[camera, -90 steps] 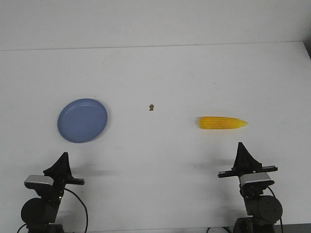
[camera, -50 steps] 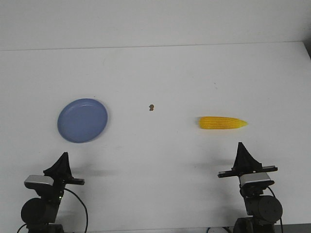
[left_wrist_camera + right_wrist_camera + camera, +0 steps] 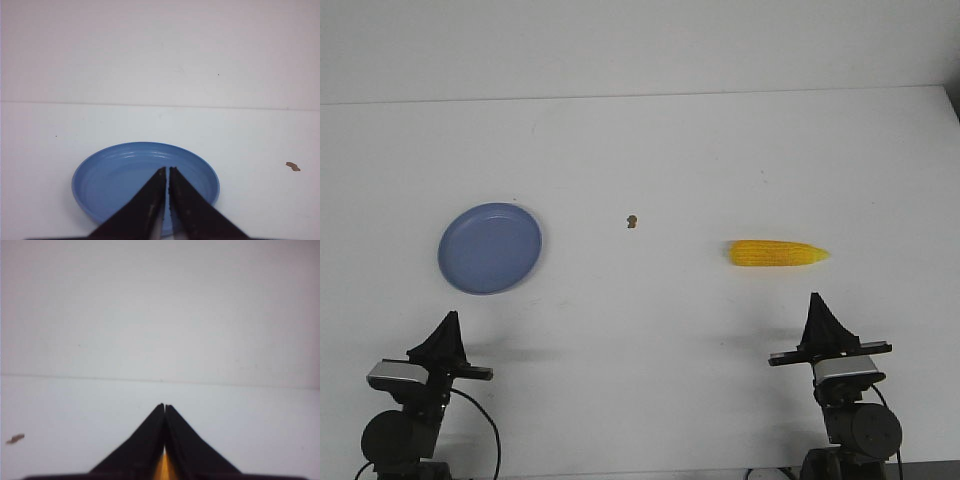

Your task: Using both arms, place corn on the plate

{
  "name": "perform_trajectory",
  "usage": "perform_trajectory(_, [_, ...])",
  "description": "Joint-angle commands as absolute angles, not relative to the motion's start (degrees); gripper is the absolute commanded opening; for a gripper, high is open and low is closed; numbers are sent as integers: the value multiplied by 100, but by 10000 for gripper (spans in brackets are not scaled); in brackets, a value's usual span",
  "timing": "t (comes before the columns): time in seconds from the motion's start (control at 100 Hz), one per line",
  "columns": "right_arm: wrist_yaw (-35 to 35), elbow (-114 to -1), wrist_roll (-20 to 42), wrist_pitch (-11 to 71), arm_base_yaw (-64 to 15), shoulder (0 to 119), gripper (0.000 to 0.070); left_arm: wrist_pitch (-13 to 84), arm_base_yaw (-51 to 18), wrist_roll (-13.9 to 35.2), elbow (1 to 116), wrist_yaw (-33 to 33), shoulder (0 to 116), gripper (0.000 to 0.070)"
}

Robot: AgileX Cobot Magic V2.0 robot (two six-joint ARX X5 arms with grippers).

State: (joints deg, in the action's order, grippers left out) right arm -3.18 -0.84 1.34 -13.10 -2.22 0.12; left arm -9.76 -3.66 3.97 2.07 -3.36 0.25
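Note:
The yellow corn cob (image 3: 779, 253) lies on its side on the white table at the right, its tip pointing right. The light blue plate (image 3: 490, 248) sits empty at the left; it also shows in the left wrist view (image 3: 115, 175). My left gripper (image 3: 449, 325) is shut and empty near the table's front edge, just in front of the plate; its tips (image 3: 166, 170) stand before the plate. My right gripper (image 3: 815, 305) is shut and empty, just in front of the corn. In the right wrist view (image 3: 164, 406) a sliver of the corn (image 3: 164, 471) shows between the fingers' bases.
A tiny brown speck (image 3: 632, 221) lies between plate and corn; it shows in the left wrist view (image 3: 293, 166) and the right wrist view (image 3: 15, 439). The table's far edge (image 3: 640, 95) meets a pale wall.
The left arm has shifted very slightly up in the front view. The right arm, corn and plate have not moved.

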Motion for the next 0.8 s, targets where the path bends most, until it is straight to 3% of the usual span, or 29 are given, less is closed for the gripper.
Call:
perform_trajectory(0.0, [-303, -73, 178, -1581, -220, 8, 2, -985, -370, 423, 379, -357, 23, 12])
perform_trajectory(0.1, [-307, -145, 266, -1702, -226, 8, 2, -650, -370, 414, 779, -257, 93, 12])
perform_trajectory(0.24, [-305, -534, 493, -1273, -226, 12, 2, -27, -370, 449, 1568, -80, 478, 12])
perform_trajectory(0.47, [-259, -1754, 449, 596, -224, 373, 2, 932, -370, 526, 3170, -82, 1776, 12])
perform_trajectory(0.79, [-252, -3892, 447, 3006, -224, 2104, 2, 2906, -370, 392, 5284, -89, 3712, 12])
